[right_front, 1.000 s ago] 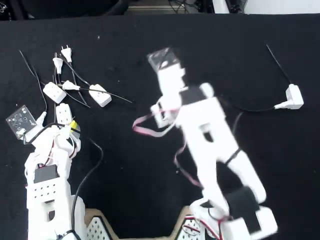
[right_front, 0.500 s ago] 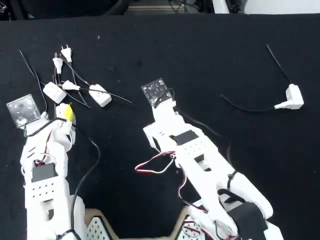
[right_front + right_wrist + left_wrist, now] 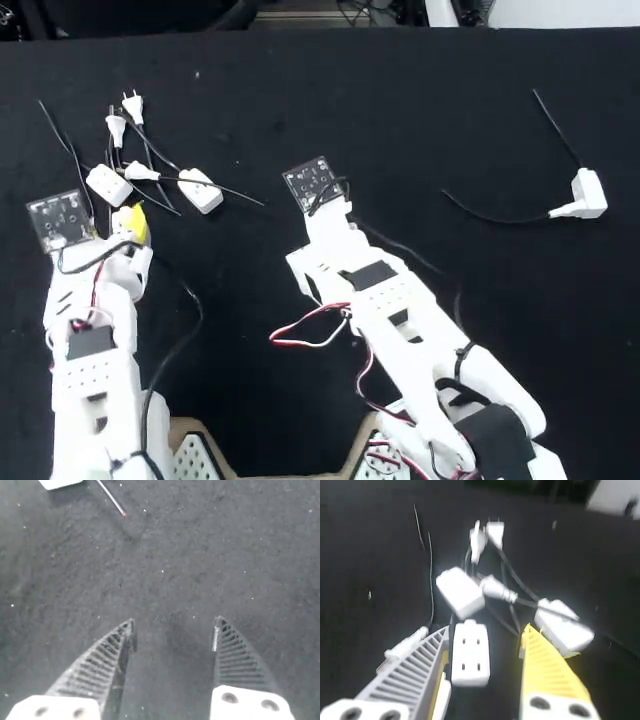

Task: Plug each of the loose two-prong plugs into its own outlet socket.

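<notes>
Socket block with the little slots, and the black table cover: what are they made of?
The socket block looks like hard moulded plastic: smooth, faintly shiny white, with rounded edges and neat slots. The table cover seems to be black cloth, maybe felt: matte, slightly fuzzy, speckled with pale lint.

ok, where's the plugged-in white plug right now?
High view: the plug sits in a white socket block on the table's right side, cord trailing left, far from the sockets clustered at the left.
</notes>
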### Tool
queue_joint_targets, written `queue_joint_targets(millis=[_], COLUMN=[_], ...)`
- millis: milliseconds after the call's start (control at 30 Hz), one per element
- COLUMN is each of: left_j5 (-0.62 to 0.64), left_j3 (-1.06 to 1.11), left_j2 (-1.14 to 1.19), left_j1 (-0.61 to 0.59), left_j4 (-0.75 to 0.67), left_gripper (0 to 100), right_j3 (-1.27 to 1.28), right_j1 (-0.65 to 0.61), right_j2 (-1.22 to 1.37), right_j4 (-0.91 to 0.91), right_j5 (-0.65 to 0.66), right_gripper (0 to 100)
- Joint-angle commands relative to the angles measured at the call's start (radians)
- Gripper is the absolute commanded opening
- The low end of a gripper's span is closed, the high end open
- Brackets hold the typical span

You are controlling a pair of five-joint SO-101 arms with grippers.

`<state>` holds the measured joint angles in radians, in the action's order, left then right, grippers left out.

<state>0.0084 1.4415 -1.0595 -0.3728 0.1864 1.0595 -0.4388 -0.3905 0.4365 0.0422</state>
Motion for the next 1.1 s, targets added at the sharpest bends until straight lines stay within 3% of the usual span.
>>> queue_joint_targets(millis=[0, 600, 967, 1067], left_j5=[-0.008, -0.009, -0.002, -0.002], left_j3=[-0.188, -1.125, -1.402, -1.431], left_j2=[0.147, 1.155, 1.419, 1.419], left_j1=[-0.024, -0.033, -0.035, -0.025], left_j4=[0.092, 0.623, 0.879, 0.939], left_gripper=[24, 24, 22, 9], right_j3=[-0.004, -0.002, -0.002, -0.002], right_j1=[-0.012, -0.012, -0.012, -0.012], right_j2=[-0.041, -0.038, -0.038, -0.038], right_j4=[-0.023, -0.023, -0.023, -0.023], right_j5=[-0.002, -0.002, -0.002, -0.002], right_gripper=[22.3, 22.3, 22.3, 22.3])
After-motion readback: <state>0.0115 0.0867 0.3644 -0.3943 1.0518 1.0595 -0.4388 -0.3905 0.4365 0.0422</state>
